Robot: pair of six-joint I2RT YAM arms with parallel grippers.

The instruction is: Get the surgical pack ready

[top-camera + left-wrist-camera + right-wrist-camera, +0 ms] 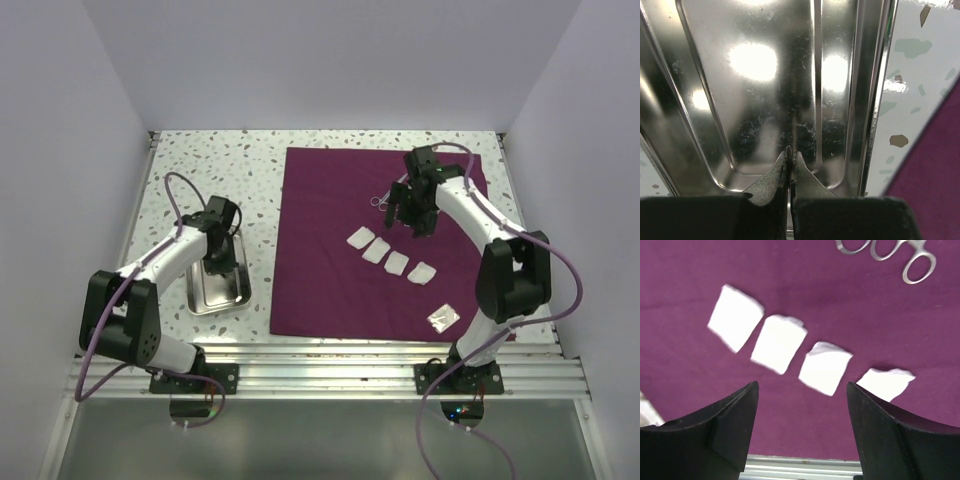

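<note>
- We see the cloth [320, 290] flat on the desk's [200, 160] right half, with gauze [397, 263] and instruments [385, 201] on it.
- The tray [222, 292] sits toward the left edge; we judge it stays off the cloth for now.
- Left hand [790, 152] closed over the tray; right hand [802, 385] open above the gauze.

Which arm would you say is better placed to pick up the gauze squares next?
The right: the right pincer hovers open near the row of gauze squares on the purple cloth, whereas the left pincer is shut over the steel tray, off the cloth.
</note>
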